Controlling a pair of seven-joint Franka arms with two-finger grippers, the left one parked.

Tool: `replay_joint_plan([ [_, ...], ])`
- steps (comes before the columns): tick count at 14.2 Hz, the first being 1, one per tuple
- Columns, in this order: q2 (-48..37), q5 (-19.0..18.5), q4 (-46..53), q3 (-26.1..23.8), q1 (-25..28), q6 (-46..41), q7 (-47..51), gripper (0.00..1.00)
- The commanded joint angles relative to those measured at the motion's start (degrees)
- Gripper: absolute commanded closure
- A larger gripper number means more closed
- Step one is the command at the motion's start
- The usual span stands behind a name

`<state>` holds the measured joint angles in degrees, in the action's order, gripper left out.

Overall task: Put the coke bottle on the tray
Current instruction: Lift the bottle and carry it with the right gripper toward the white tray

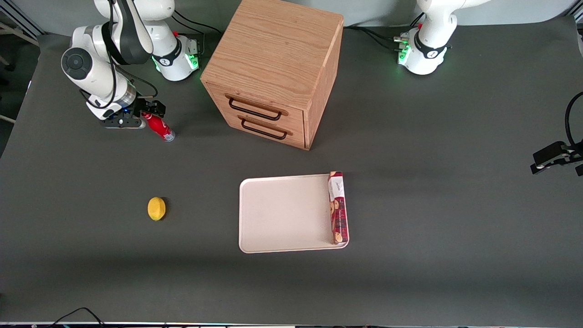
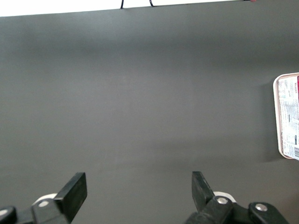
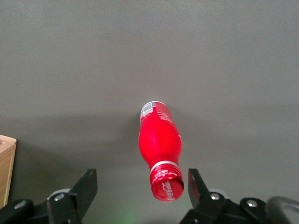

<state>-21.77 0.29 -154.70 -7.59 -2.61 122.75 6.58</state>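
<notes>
Gripper (image 3: 140,186) spread wide, hovering over the coke bottle (image 3: 160,149); fingers (image 3: 196,184) flank the red cap without touching. Bottle stands on the grey table (image 1: 432,191) beside the wooden drawer cabinet (image 1: 273,73), well apart from the tray (image 1: 282,214).

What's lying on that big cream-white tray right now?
Only a long red biscuit box lies on the flat cream-white tray, along one short edge. The small red coke bottle stands on the table, with the open gripper above its cap.
</notes>
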Motion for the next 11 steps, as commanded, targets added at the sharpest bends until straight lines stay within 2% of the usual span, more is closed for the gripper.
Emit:
replay_joint_plan([
  [1,-0.38,0.68,-1.4,0.2,-0.12,1.7,0.36,0.18],
  [3,-0.38,-0.11,-1.48,0.2,-0.21,1.7,-0.08,0.25],
  [4,-0.38,-1.25,-1.48,0.2,-0.29,1.7,-0.08,0.33],
  [5,-0.38,-1.34,-1.48,0.2,-0.29,1.7,-0.08,0.47],
  [6,-0.38,-1.43,-1.48,0.2,-0.29,1.7,-0.17,0.66],
  [7,-0.38,-1.43,-1.4,0.29,-0.29,1.7,-0.34,0.91],
  [8,-0.12,-1.43,-1.4,0.29,-0.29,1.7,-0.34,1.0],
  [11,-0.03,-1.43,-0.96,0.38,-0.29,1.53,-0.34,1.0],
])
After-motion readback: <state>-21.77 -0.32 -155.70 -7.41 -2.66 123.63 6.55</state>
